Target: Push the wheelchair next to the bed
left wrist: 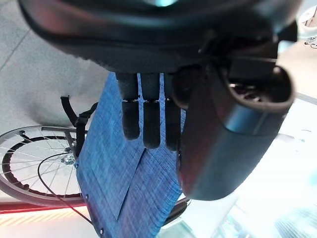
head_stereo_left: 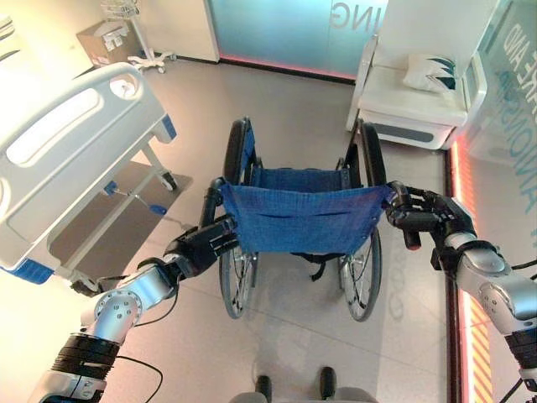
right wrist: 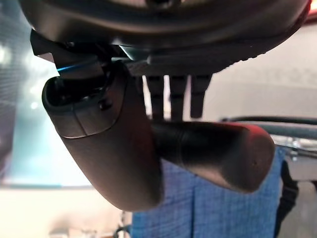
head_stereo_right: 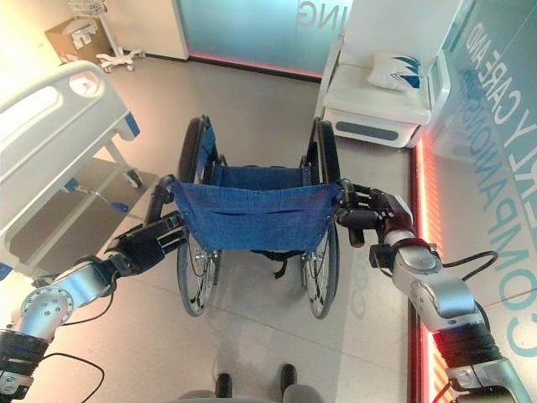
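Note:
The wheelchair stands right in front of me, seen from behind, with its blue cloth back (head_stereo_left: 298, 214) and two big spoked wheels. My left hand (head_stereo_left: 201, 245) is low at the chair's left side, below the black left push handle (head_stereo_left: 212, 201). Its fingers (left wrist: 148, 119) lie straight against the blue cloth, holding nothing. My right hand (head_stereo_left: 424, 214) is closing on the right push handle (right wrist: 223, 153), thumb on one side and fingers curled behind. The bed (head_stereo_left: 67, 143), white with blue corners, stands to the left, its foot end level with the chair.
A white armchair (head_stereo_left: 419, 92) with a patterned cushion (head_stereo_left: 432, 71) stands at the back right, close behind the chair's right wheel. A glass wall (head_stereo_right: 495, 126) runs along the right. A cardboard box (head_stereo_left: 105, 38) and a wheeled stand (head_stereo_left: 138, 50) are at the far left.

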